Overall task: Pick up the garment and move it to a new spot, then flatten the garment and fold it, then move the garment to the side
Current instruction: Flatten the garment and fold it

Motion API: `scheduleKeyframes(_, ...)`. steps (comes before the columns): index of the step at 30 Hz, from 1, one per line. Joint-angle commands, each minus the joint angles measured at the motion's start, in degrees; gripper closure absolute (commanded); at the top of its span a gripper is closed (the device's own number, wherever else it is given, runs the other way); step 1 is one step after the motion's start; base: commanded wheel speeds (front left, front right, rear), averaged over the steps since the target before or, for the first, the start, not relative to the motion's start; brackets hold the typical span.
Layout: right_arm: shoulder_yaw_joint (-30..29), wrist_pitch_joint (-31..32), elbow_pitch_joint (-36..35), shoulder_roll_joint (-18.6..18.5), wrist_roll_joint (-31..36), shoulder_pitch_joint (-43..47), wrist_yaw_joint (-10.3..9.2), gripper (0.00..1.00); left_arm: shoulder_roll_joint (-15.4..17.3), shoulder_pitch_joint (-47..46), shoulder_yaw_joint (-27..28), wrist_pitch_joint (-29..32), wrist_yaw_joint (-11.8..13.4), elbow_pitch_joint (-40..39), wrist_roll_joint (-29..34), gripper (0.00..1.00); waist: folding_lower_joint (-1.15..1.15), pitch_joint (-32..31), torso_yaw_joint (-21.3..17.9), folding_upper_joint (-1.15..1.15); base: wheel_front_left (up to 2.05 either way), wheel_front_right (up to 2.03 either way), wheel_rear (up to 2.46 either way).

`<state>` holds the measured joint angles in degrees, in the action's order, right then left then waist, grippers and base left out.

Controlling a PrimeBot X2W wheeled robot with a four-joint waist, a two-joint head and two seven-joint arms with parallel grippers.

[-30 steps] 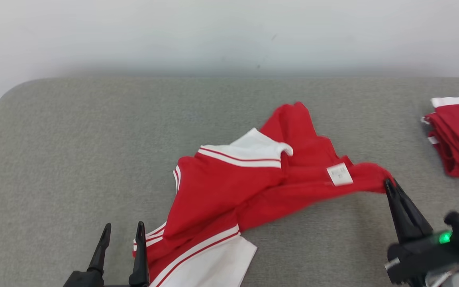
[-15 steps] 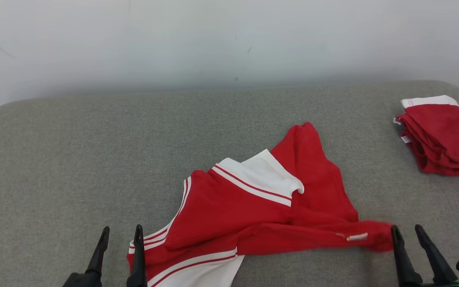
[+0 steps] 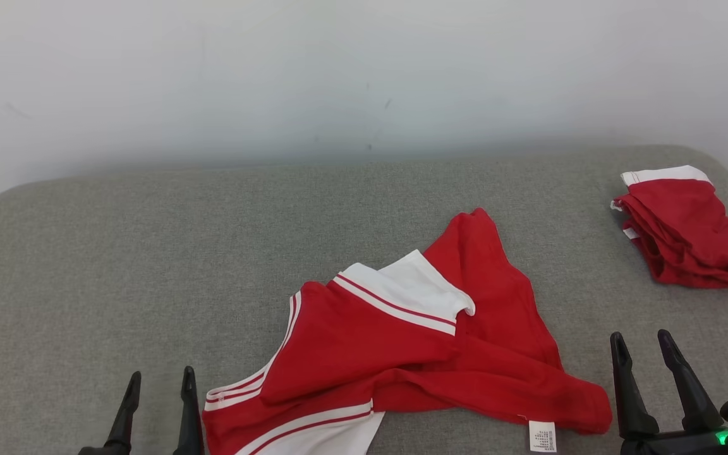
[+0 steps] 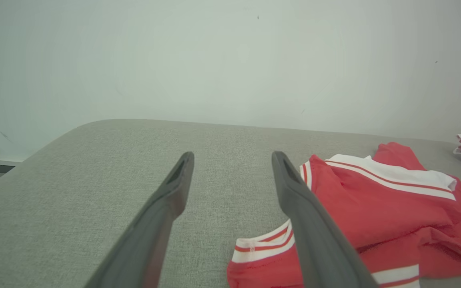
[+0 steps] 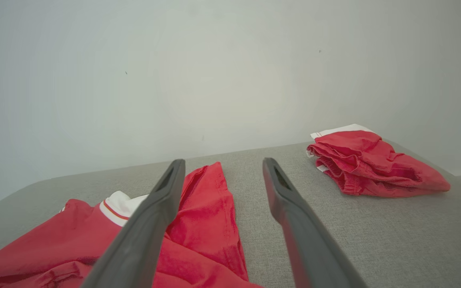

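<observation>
The garment [image 3: 370, 341] is red with white striped bands and lies crumpled on the grey table [image 3: 149, 253], right of centre near the front edge. A white label [image 3: 542, 436] shows at its near right corner. My left gripper [image 3: 160, 376] is open at the lower left, its fingers just left of the garment's white-banded hem. My right gripper [image 3: 641, 338] is open with nothing between its fingers, just right of the garment's red edge. In the left wrist view the left gripper [image 4: 233, 156] has the garment [image 4: 374, 208] to its right. In the right wrist view the right gripper [image 5: 223, 162] has the garment [image 5: 210, 208] lying below and left.
A pile of folded red and white clothes [image 3: 686, 234] sits at the table's far right, also seen as the pile [image 5: 370, 168] in the right wrist view. A pale wall [image 3: 364, 76] stands behind the table. Bare grey surface stretches across the left half.
My right gripper opened and let go of the garment's right edge, which dropped flat onto the table with its label near the front. The head camera also shifted.
</observation>
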<state>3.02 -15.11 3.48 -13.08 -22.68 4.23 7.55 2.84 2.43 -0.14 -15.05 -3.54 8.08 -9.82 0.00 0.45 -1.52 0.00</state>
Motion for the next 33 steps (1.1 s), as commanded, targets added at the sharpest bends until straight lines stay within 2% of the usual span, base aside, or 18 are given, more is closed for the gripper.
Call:
scheduleKeyframes(1,-0.2,0.0,-0.4,0.3,0.7,0.6,-0.15,0.00,0.1,1.0,0.4,-0.2,-0.1,-0.3,0.4,0.00,0.00,-0.1,0.0,0.00,0.00,0.00,0.00)
scheduleKeyframes(20,-1.9,0.0,-2.2,3.2,3.9,4.0,-0.15,0.00,0.1,3.6,3.8,-0.2,0.5,-2.5,2.2,0.00,0.00,-0.9,0.4,0.00,0.00,0.00,0.00)
scheduleKeyframes(33,-1.4,0.0,-2.0,3.2,4.1,3.9,-0.15,0.00,0.2,3.9,2.8,-0.2,-1.9,-4.7,2.9,0.00,0.00,-1.0,0.6,0.00,0.00,0.00,0.00)
